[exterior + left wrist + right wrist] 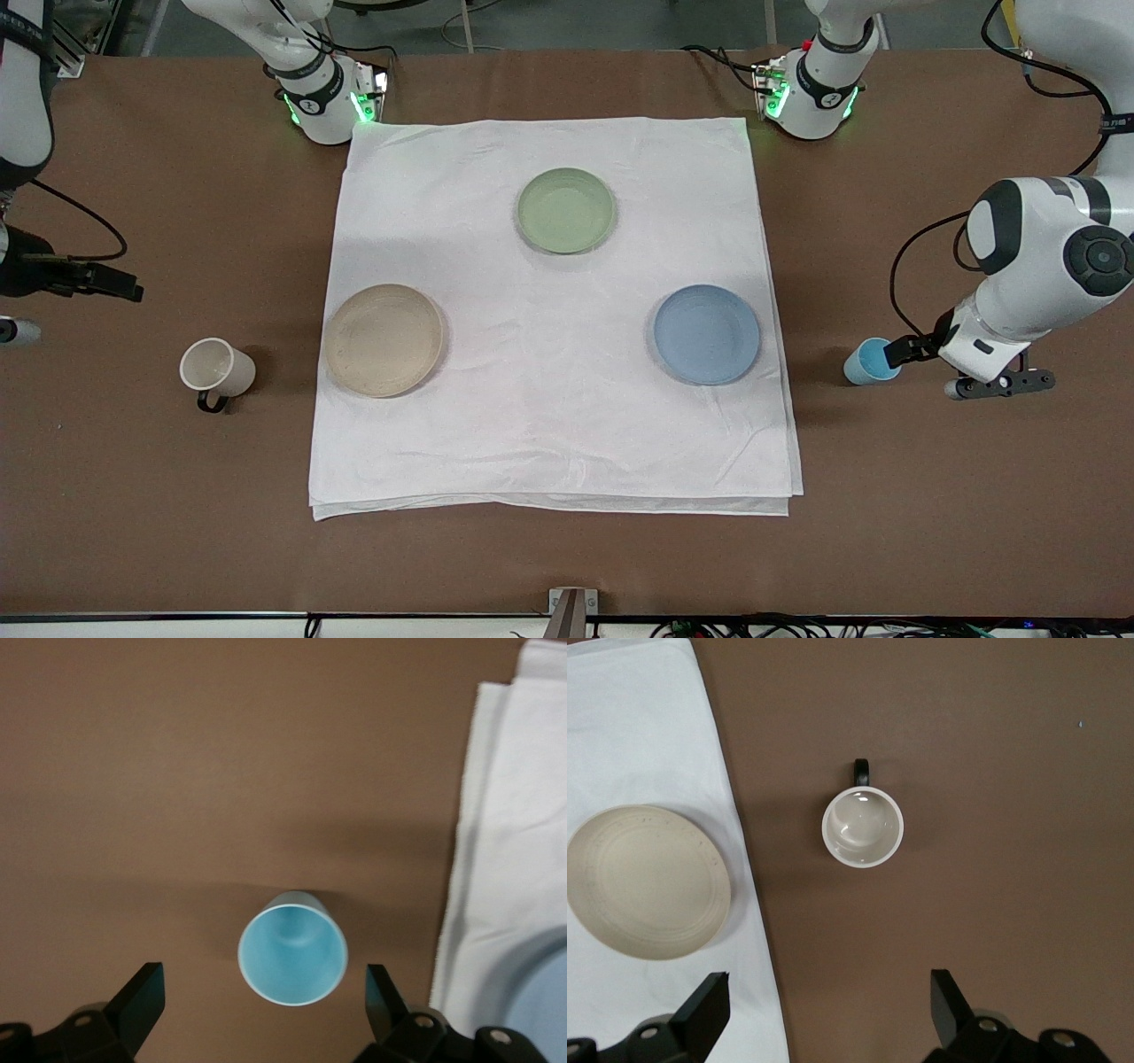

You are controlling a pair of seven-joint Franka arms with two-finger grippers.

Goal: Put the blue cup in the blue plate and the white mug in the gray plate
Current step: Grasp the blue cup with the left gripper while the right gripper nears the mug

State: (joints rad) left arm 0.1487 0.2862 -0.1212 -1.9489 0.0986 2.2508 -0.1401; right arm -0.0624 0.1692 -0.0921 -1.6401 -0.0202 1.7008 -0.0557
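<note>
The blue cup (872, 361) stands upright on the bare brown table, beside the cloth toward the left arm's end. My left gripper (897, 353) is open well above it; in the left wrist view (263, 972) its fingers straddle the cup (292, 948) without touching. The blue plate (707, 334) lies empty on the cloth. The white mug (217, 368), black handle toward the front camera, stands on bare table beside the empty gray plate (383, 339). My right gripper (124, 286) is open and empty over the table near the mug (863, 827).
A pale green plate (566, 210) lies empty on the white cloth (549, 425), farther from the front camera than the other two plates. The cloth's edge (461, 868) runs close to the blue cup. The gray plate also shows in the right wrist view (647, 881).
</note>
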